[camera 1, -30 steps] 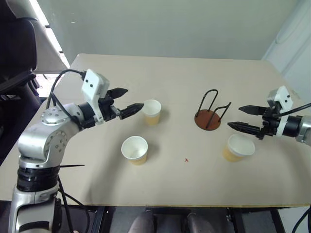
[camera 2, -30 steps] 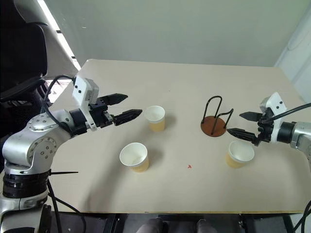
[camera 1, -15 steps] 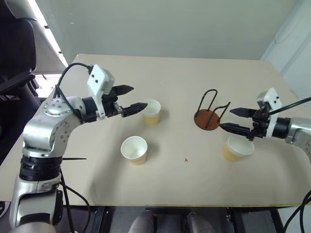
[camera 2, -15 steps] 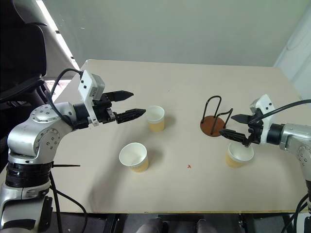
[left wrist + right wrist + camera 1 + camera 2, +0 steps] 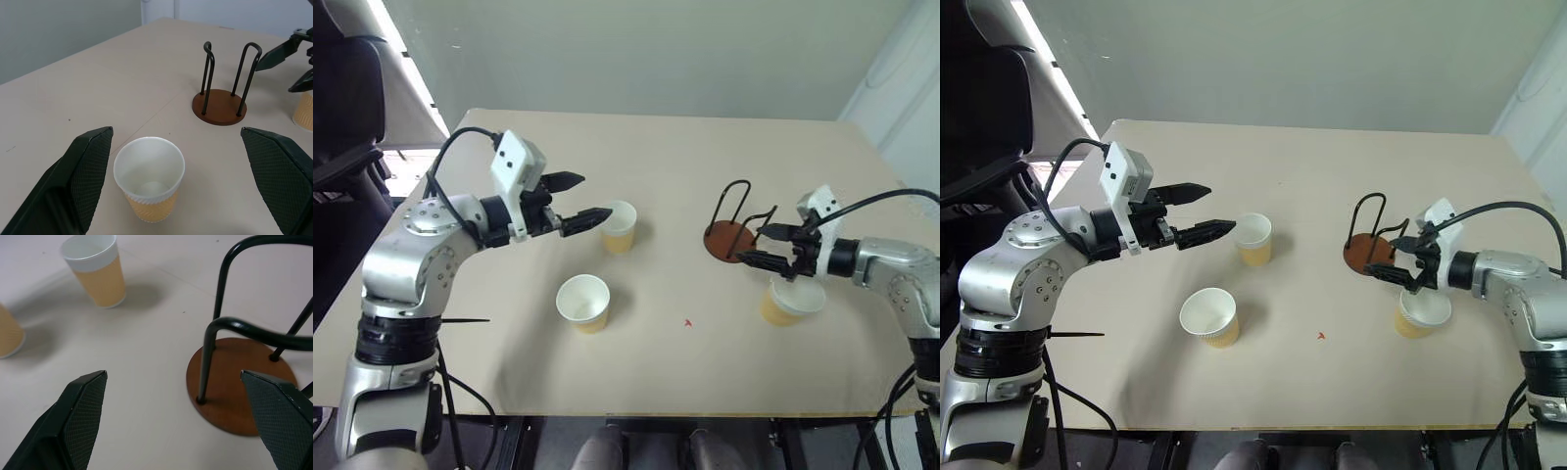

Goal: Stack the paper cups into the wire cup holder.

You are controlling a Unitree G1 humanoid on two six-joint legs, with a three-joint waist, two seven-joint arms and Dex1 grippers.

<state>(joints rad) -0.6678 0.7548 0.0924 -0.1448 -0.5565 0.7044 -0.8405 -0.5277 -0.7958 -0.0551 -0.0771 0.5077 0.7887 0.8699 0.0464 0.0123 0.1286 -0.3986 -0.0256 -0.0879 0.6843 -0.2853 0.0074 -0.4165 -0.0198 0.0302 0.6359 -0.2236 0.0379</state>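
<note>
Your left gripper (image 5: 579, 201) hovers spread wide beside the centre cup (image 5: 619, 226), ready to straddle it, while your right gripper (image 5: 766, 248), also apart, hangs over the wire cup holder (image 5: 734, 228) at right-centre, empty.

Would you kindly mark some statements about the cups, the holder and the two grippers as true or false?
1. Three paper cups stand upright on the table. True.
2. The wire cup holder already holds a cup. False: it is empty.
3. The left gripper is open beside the far cup. True.
4. The right gripper is shut on the right-hand cup. False: it is open, above that cup, holding nothing.
5. The near cup lies tipped over. False: it stands upright.
</note>
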